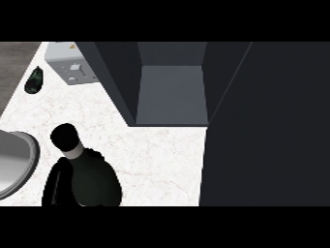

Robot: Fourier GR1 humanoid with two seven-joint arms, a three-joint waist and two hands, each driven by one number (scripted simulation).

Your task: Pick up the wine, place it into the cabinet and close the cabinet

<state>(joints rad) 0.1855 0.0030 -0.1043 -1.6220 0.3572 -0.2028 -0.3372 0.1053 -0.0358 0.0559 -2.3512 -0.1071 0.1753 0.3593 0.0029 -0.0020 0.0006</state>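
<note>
Wine bottle [89, 178] is at the lower left of the head view, on the white marbled counter [157, 155]. It has a dark glassy body, a pale neck and a black cap. The cap end lies toward the upper left and the body runs down to the bottom edge of the scene. The view does not settle whether it stands upright or tilts.

A flat black patch [55, 186] touches the bottle's left side. It could be a shadow or part of something else — I cannot tell.

No forearm or hand can be made out anywhere in the view, so neither hand's state can be told. Nothing is seen curled round the bottle.

The cabinet [171, 94] is at the upper centre, well apart from the bottle, with bare counter between them. It is open — the grey floor of its inside and the dark side walls are visible. The cabinet door [275, 126] is a large dark panel filling the right side of the view from top to bottom. The wine is not in the cabinet.

To the left of the bottle, the curved metal rim of a sink [26, 167] comes in from the left edge.

At the upper left a small grey box [71, 65] with a yellow label stands just beside the cabinet's left wall. A dark green object [35, 80] lies near it, at the counter's edge; I cannot tell what it is.
</note>
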